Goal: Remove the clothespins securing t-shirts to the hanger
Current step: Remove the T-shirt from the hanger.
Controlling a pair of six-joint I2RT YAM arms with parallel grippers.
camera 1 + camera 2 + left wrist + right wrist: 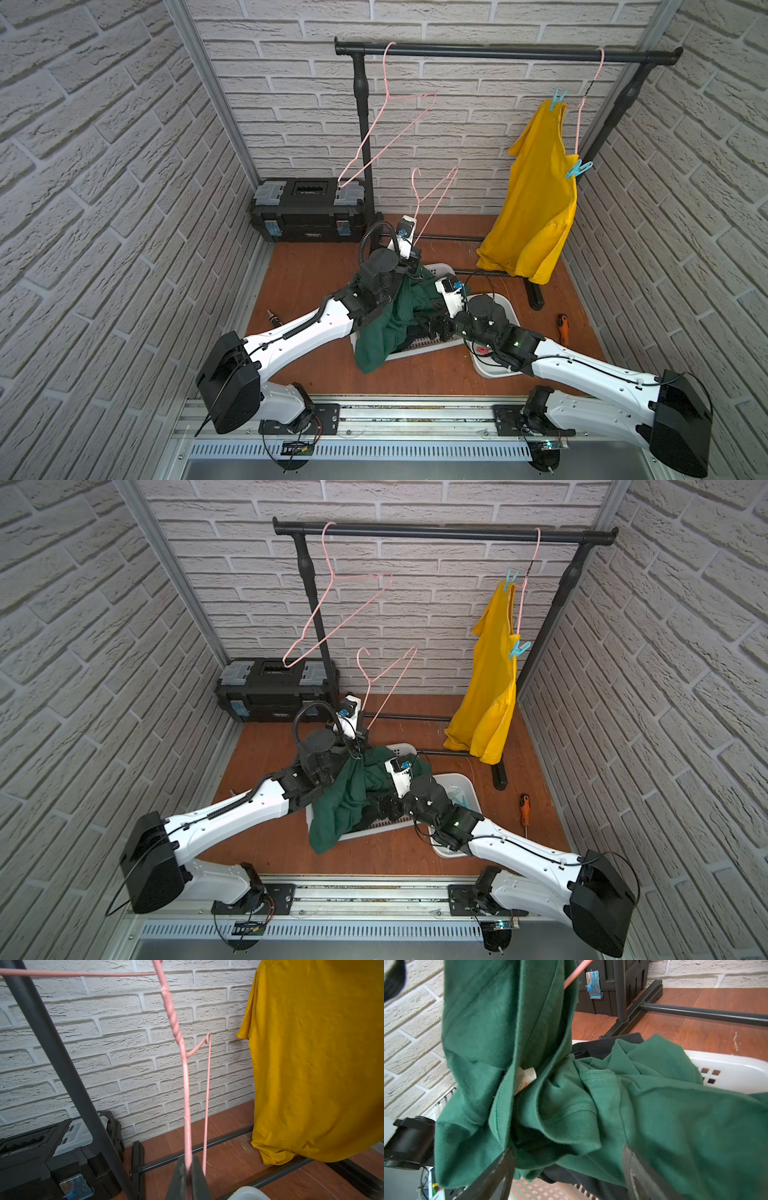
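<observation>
My left gripper [188, 1169] is shut on a shoulder wire of a pink hanger [186, 1084] that stands up over the floor [434, 195]. The dark green t-shirt [390, 328] hangs from just below that grip and slumps into the white basket [415, 347], over a black shirt [602, 1047]. My right gripper [568, 1153] is open, with its fingers wide either side of a green fold [654, 1105]. The yellow t-shirt [536, 208] hangs on the rail, pinned to its hanger by two teal clothespins [558, 99] [579, 168]. A red clothespin [483, 350] lies in a small white bin [494, 370].
A bare pink hanger [386, 137] hangs on the black rack rail [498, 52]. A black toolbox [307, 210] stands at the back left. An orange-handled screwdriver [562, 328] lies on the wooden floor at the right. Brick walls close in three sides.
</observation>
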